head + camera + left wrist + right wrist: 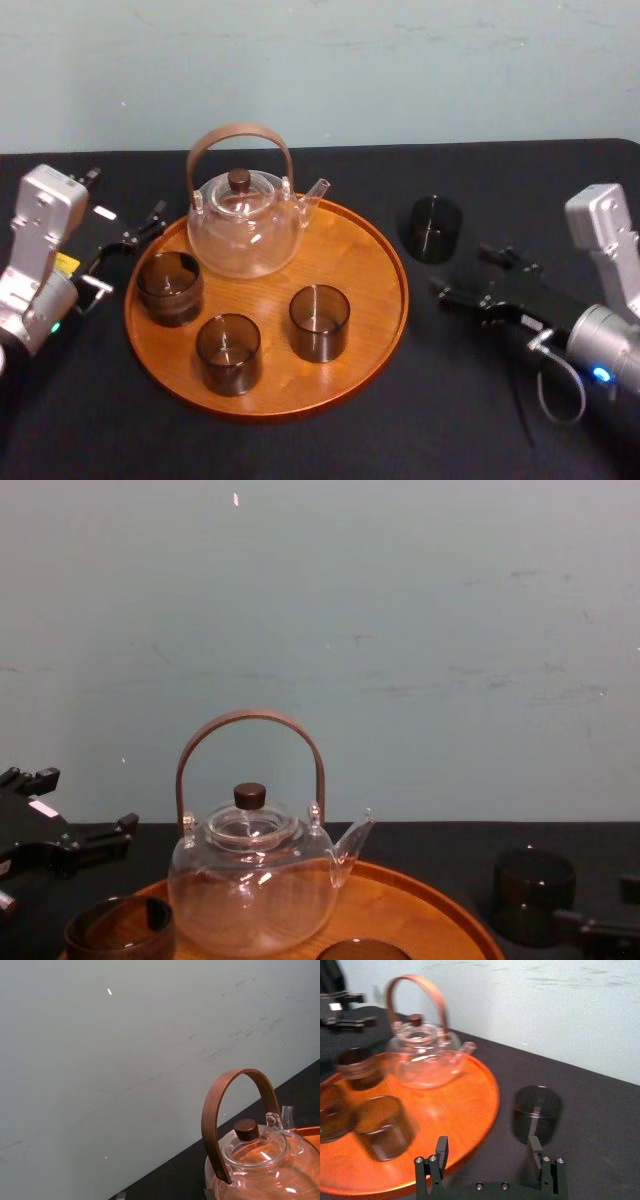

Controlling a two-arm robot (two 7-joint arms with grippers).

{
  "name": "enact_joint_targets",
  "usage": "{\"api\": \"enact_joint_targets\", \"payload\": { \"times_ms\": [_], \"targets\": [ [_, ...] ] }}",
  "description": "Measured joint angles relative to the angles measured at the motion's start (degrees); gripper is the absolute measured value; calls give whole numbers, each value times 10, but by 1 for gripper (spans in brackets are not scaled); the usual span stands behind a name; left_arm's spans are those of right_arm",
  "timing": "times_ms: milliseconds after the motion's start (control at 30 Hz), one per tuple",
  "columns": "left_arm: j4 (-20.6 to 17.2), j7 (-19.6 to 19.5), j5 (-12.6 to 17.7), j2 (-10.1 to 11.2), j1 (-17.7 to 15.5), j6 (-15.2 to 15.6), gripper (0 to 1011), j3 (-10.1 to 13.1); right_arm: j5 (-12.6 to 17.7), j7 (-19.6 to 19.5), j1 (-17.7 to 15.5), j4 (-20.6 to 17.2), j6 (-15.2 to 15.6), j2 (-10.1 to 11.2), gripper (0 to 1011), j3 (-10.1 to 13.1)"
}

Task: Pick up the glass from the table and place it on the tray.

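Note:
A dark smoky glass (434, 228) stands on the black table just right of the round wooden tray (375, 250). My right gripper (460, 268) hovers low over the table on the near side of this glass, open and holding nothing. In the right wrist view the glass (536, 1112) stands just beyond the open right gripper (488, 1149), in line with one of its fingers (535, 1151) and clear of both. From the chest the glass (533, 888) shows at lower right. My left gripper (130, 248) rests open at the tray's left edge.
On the tray stand a clear glass teapot (245, 220) with a brown arched handle and three more dark glasses (170, 287) (228, 352) (319, 322). Bare tray surface lies at its right side, nearest the glass on the table. A pale wall backs the table.

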Motion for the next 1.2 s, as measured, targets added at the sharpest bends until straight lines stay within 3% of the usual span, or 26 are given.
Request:
{"api": "enact_joint_targets", "payload": {
  "times_ms": [233,500,1200],
  "targets": [
    [0,0,0,0,0,0,1001,0,0,-14,26,50,-4,-14,1003,19],
    [0,0,0,0,0,0,1001,0,-14,-16,64,103,-7,-29,1002,21],
    [0,0,0,0,0,0,1001,0,-38,26,147,197,-27,-60,1002,-7]
  ]
}}
